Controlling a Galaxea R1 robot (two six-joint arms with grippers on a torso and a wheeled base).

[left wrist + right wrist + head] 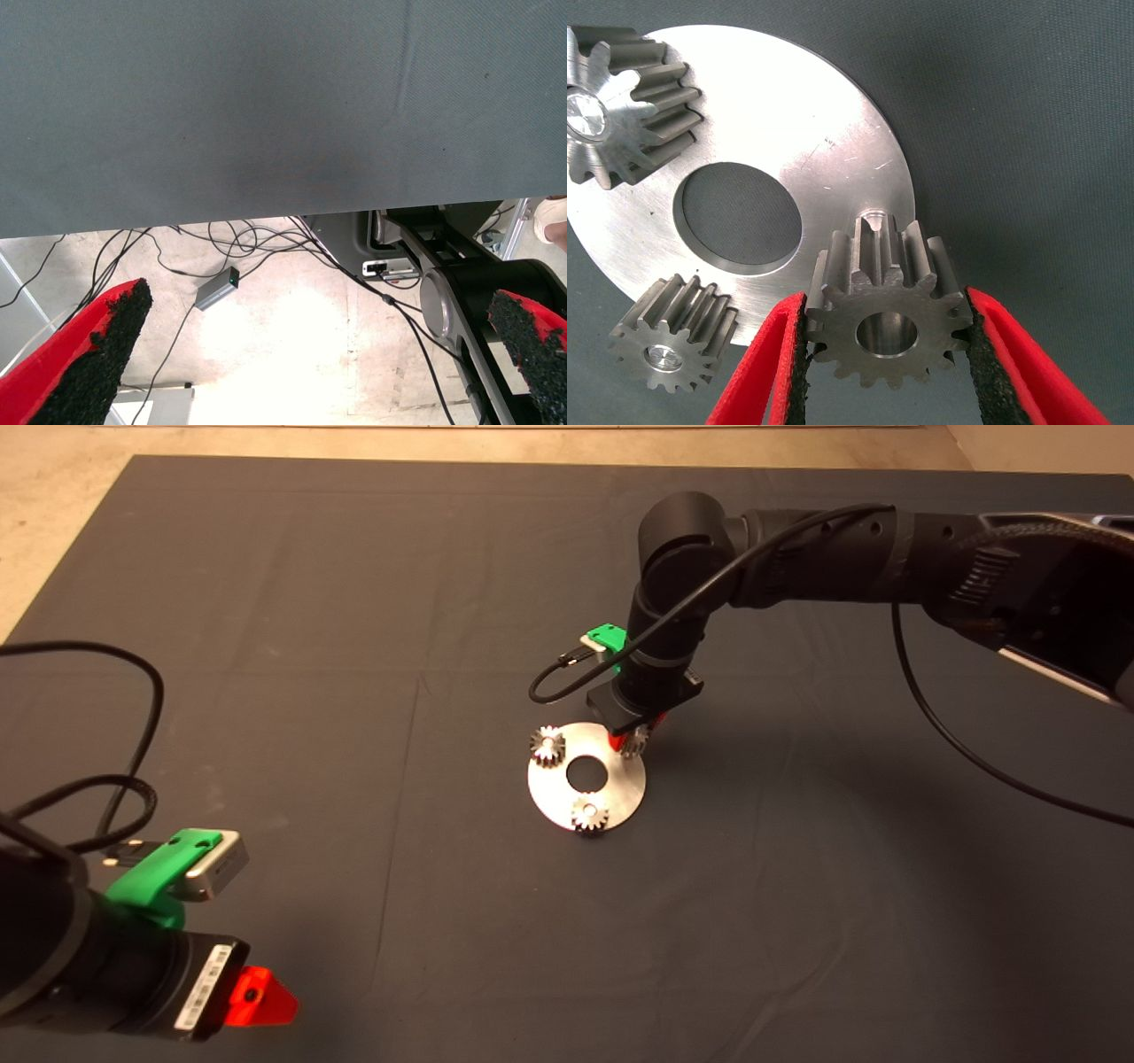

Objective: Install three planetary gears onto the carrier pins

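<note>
- The right gripper (886, 354) clamps the third planetary gear (888, 310) between its pads, tilted just over the free carrier pin (873, 218) at the silver disc's (788, 115) rim.
- Two gears (547, 745) (588, 813) already sit on pins on the disc, near the mat's (266, 602) centre.
- The left gripper (310, 354) waits at the mat's near-left corner, jaws wide apart and empty.
</note>
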